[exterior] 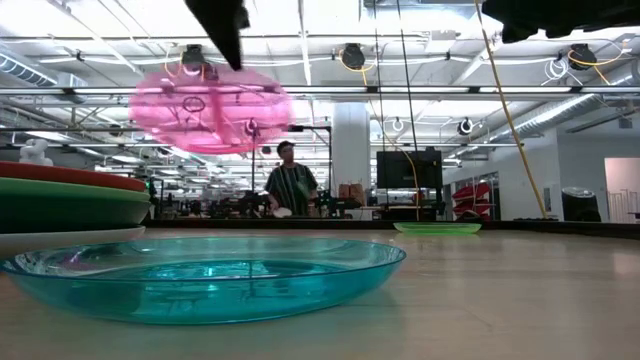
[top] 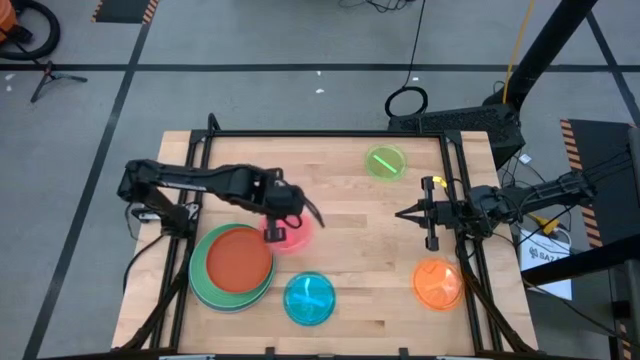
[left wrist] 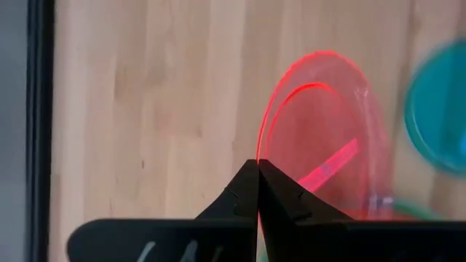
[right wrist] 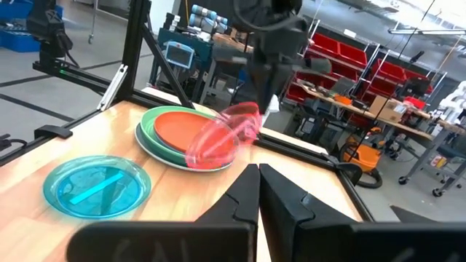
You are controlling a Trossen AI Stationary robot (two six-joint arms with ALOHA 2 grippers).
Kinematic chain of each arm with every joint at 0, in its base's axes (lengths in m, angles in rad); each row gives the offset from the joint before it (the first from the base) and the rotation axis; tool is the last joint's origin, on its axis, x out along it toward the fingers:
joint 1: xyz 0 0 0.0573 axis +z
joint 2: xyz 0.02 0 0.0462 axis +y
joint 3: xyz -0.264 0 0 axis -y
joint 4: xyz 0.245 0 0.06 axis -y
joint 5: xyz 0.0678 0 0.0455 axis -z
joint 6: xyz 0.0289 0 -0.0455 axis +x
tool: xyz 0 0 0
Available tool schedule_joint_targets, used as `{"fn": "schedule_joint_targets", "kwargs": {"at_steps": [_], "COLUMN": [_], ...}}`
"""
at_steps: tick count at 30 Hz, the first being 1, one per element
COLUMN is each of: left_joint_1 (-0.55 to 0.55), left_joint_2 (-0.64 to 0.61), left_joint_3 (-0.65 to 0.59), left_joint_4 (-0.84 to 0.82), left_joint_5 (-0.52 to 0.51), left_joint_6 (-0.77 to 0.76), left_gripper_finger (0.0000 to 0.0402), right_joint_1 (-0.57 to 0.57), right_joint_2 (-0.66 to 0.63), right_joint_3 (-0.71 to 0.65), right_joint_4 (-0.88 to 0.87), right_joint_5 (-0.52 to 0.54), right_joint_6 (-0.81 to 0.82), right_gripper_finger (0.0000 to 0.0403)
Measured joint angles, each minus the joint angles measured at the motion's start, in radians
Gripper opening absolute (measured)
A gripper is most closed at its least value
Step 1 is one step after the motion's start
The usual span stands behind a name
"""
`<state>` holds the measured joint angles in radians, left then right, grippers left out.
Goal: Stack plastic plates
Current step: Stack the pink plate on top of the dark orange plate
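Pink translucent plate pinched at its rim, carried in the air beside the stack.

Left gripper (top: 283,226) is clamped on the rim of the pink plate (top: 290,233), fingers pressed together on thin plastic; the plate hangs tilted, clear of the table (top: 350,250), just beside the stack (top: 232,268). Risk, as I judge it: an edge pinch on smooth, glossy plastic can slip or let the plate swing, so it may land askew on the red-orange plate (top: 238,259) or slide off its slick top. Stack reads as broad shallow opaque discs, red-orange over green. Cyan plate (top: 309,298) lies near the stack, clear and glassy; lime plate (top: 385,162) and orange plate (top: 438,283) sit well apart. Right gripper (top: 408,214) waits closed and empty over the table's right side.
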<state>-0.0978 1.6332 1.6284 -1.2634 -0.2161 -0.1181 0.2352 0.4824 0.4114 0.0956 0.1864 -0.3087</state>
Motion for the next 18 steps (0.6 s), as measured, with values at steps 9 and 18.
{"fn": "schedule_joint_targets", "kwargs": {"at_steps": [9, 18], "left_joint_1": [-0.119, -0.237], "left_joint_2": [-0.094, -0.223], "left_joint_3": [0.066, 0.057], "left_joint_4": [-0.228, -0.249], "left_joint_5": [0.0, -0.057], "left_joint_6": [-0.164, -0.351], "left_gripper_finger": [0.0003, 0.0003], "right_joint_1": [0.0, 0.0], "right_joint_2": [0.0, 0.001], "right_joint_3": [0.0, 0.0], "right_joint_4": [-0.001, 0.0], "right_joint_5": [0.0, 0.0], "right_joint_6": [0.009, 0.013], "right_gripper_finger": [0.0004, 0.0004]}}
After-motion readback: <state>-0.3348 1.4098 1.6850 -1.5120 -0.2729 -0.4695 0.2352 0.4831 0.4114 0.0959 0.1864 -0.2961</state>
